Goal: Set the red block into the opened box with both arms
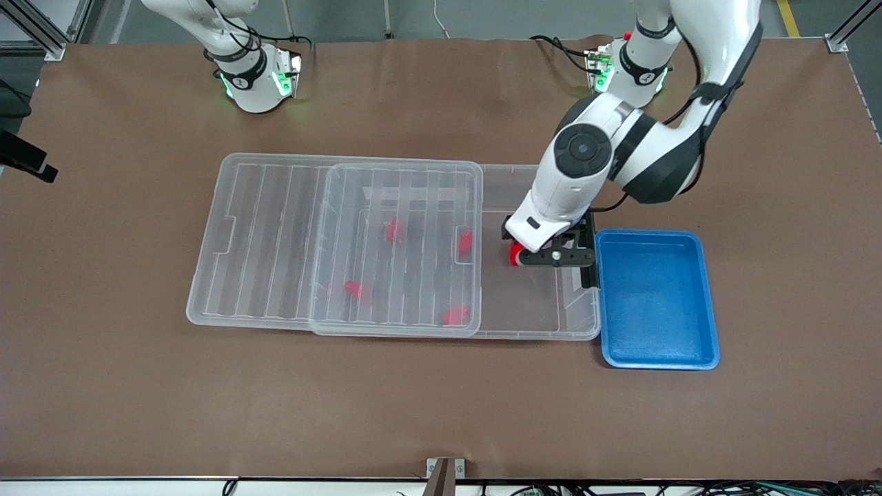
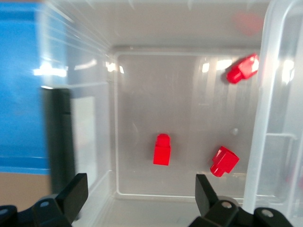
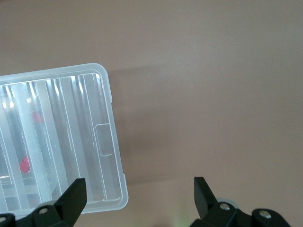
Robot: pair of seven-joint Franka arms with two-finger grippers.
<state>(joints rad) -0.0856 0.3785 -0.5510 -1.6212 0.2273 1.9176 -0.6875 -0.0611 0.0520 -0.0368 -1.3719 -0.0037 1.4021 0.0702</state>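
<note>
Red block (image 2: 162, 150) is lying flat on the floor of the box (image 1: 537, 334), in the uncovered part at the left arm's end. It sits right under the left gripper (image 2: 142, 194), free of both fingers. That gripper's two black fingers are spread wide apart with nothing between them. You can see the block clearly in the left wrist view, between the fingertips (image 2: 75, 189) and lower down, not touching them. In the front view the gripper (image 1: 551, 258) hangs over the open end of the box, just beside the blue tray (image 1: 654, 296).

Clear ribbed lid (image 1: 331, 241) is slid toward the right arm's end, so it only covers part of the box. Four more red blocks (image 1: 395, 229) show through it, a bit hazy under the plastic. Two of those also show up in the left wrist view near the lid's edge.

The black latch (image 1: 589, 275) sits at the box end that touches the blue tray.

Right gripper (image 3: 139, 198) is only just in the front view, at the far left edge. Its wrist camera shows it up over the brown table (image 3: 213, 94) by a corner of the lid, fingers wide apart and holding nothing. That arm is just waiting.
</note>
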